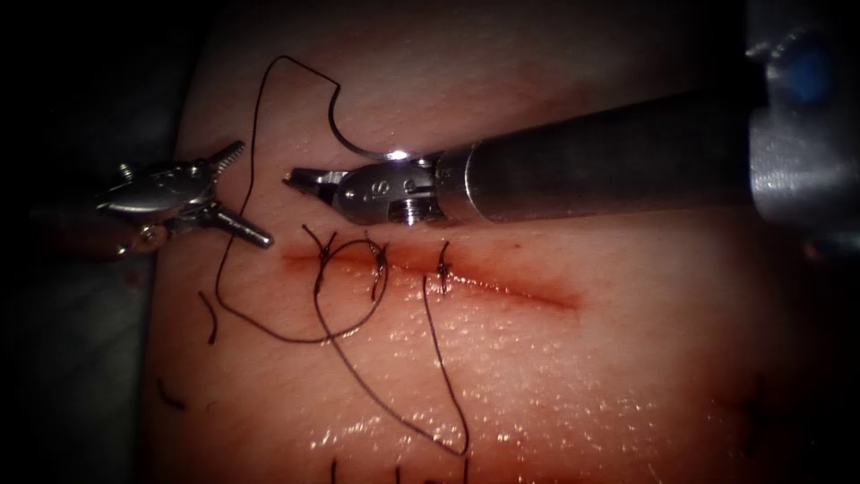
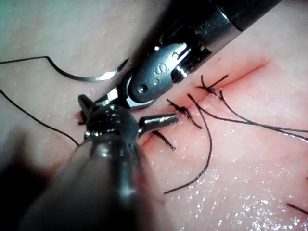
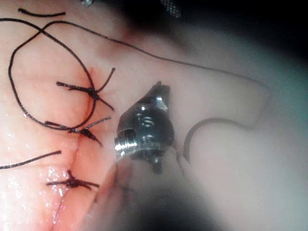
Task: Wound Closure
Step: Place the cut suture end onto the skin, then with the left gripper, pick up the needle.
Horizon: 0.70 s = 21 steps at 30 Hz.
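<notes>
The curved needle lies loose on the tissue just beyond the cut, near its left end, and is not in the tissue. My right tool hovers beside it with its jaws shut on nothing I can see. At the cut's left end my left tool is open and empty. The dark thread runs from the needle's tail, arcs left and down past the left tool, then loops across the cut.
Three knotted stitches cross the left half of the cut, which is stained with red fluid. Another long strand trails toward the near edge. Short cut ends of thread lie at the lower left.
</notes>
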Tool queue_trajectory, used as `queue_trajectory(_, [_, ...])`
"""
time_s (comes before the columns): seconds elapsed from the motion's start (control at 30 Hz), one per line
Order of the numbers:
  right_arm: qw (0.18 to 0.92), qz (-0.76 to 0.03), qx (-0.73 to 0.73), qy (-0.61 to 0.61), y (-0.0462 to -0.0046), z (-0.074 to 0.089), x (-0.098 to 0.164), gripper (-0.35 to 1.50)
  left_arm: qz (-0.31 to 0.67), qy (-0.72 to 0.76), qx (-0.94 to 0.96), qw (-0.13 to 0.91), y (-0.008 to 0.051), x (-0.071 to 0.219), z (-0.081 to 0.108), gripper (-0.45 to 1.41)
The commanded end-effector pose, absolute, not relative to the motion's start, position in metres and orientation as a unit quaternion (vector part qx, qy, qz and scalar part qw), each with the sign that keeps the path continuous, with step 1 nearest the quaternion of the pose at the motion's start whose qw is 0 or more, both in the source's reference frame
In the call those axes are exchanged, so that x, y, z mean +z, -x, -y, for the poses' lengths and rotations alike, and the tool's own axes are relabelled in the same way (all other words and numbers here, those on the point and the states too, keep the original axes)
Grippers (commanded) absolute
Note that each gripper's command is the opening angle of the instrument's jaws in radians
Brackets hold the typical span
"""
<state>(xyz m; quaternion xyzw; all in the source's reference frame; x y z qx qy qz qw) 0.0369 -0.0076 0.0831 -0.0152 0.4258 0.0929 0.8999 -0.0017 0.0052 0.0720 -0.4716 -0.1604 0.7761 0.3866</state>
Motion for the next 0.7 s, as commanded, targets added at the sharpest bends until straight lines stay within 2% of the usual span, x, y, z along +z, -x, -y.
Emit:
queue_trajectory(0.03, [0.903,-0.42,0.088,0.008,-0.0366,0.008,0.083,-0.35,0.152,0.478,0.775,0.384,0.0023,0.072,-0.006,1.26])
queue_trajectory(0.07, [0.905,-0.416,0.09,0.004,-0.0358,0.008,0.083,-0.35,0.134,0.49,0.772,0.382,0.0023,0.071,-0.006,1.21])
queue_trajectory(0.4, [0.914,-0.392,0.108,-0.019,-0.0297,0.009,0.081,-0.35,0.097,0.494,0.788,0.354,0.0054,0.07,-0.007,1.15])
queue_trajectory(0.43, [0.913,-0.392,0.114,-0.015,-0.0291,0.008,0.081,-0.28,0.099,0.491,0.793,0.347,0.0058,0.07,-0.007,1.15])
queue_trajectory(0.5, [0.908,-0.398,0.132,-0.007,-0.0267,0.008,0.079,0.24,0.11,0.467,0.811,0.334,0.0073,0.071,-0.007,1.11])
queue_trajectory(0.53, [0.908,-0.398,0.132,-0.007,-0.0267,0.008,0.079,0.24,0.11,0.467,0.811,0.334,0.0073,0.071,-0.007,1.11])
queue_trajectory(0.57, [0.907,-0.398,0.137,-0.003,-0.0259,0.008,0.079,0.37,0.114,0.46,0.816,0.332,0.0077,0.072,-0.007,1.06])
queue_trajectory(0.6, [0.902,-0.403,0.154,0.008,-0.0236,0.009,0.078,0.67,0.121,0.448,0.824,0.325,0.0086,0.072,-0.007,0.83])
queue_trajectory(0.63, [0.899,-0.405,0.165,0.011,-0.0222,0.009,0.077,0.81,0.124,0.441,0.828,0.323,0.0093,0.073,-0.007,0.68])
queue_trajectory(0.7, [0.898,-0.405,0.171,0.014,-0.0211,0.009,0.077,0.88,0.12,0.439,0.834,0.313,0.0098,0.074,-0.008,0.66])
